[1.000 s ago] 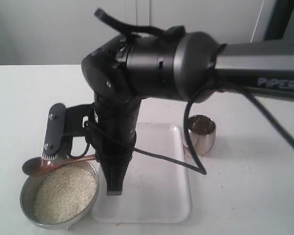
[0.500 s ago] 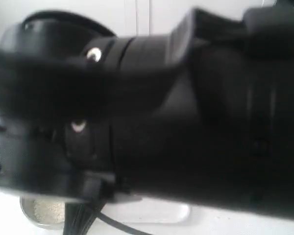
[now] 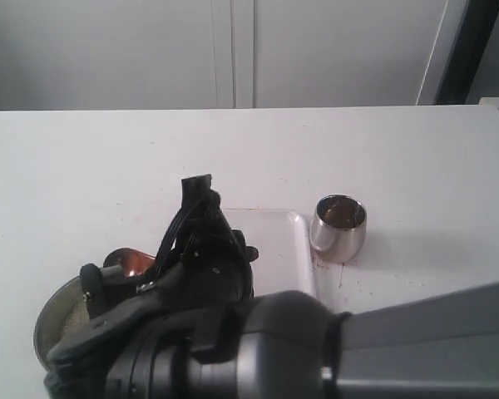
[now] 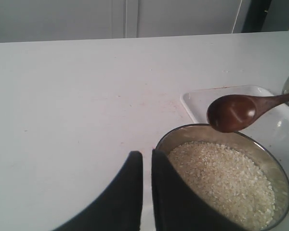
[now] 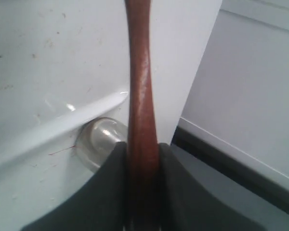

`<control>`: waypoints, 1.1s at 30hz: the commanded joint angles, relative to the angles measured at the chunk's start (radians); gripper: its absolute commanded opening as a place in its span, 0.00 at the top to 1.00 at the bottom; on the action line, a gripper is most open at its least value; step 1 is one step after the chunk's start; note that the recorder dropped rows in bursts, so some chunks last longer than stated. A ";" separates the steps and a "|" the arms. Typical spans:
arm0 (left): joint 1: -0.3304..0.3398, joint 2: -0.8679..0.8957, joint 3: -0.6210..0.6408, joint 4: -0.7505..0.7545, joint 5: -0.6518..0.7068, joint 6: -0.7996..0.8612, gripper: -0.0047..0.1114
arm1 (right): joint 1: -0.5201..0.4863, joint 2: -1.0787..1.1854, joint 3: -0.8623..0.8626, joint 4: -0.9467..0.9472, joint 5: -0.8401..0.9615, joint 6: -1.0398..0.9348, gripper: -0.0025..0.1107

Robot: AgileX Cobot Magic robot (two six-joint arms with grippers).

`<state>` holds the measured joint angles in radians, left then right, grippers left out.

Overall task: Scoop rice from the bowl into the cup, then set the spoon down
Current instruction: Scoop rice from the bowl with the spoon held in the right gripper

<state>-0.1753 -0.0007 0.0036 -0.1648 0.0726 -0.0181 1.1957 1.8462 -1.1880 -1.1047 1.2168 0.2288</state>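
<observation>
spoon point(image 5: 140, 96) handle sits pinched between the fingers of the right gripper point(image 5: 141, 148), which hold it well back along the shaft. it looks like light, stiff, smooth wood, so i judge it could twist or slide in the pads when dragged through grain. a firm hold on the handle, far from the oval end, suits scooping. the left gripper point(image 4: 146, 156) hangs beside the bowl point(image 4: 163, 144), its fingers pressed almost together on nothing. rice point(image 4: 221, 178) fills the bowl, loose and quick to spill. the spoon's oval end hangs empty at the bowl's far rim, toward the tray point(image 4: 202, 108). farther off, the cup point(image 3: 341, 224) stands upright just beside the tray. a second ago the right arm stood upright over the tray. now its bulk fills the near foreground of the exterior view and hides most of the bowl, while the cup stands where it was.
</observation>
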 commanded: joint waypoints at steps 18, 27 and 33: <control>-0.009 0.001 -0.004 -0.006 0.004 0.000 0.84 | 0.000 0.101 0.004 -0.215 -0.116 0.021 0.98; -0.009 0.001 -0.004 -0.006 0.004 0.000 0.84 | -0.010 0.101 0.004 -0.233 -0.125 0.021 0.98; -0.009 0.001 -0.004 -0.006 0.004 0.000 0.84 | -0.025 0.101 0.004 -0.195 -0.126 0.021 0.98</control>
<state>-0.1753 -0.0007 0.0036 -0.1648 0.0726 -0.0181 1.1779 1.9457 -1.1877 -1.3189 1.0862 0.2439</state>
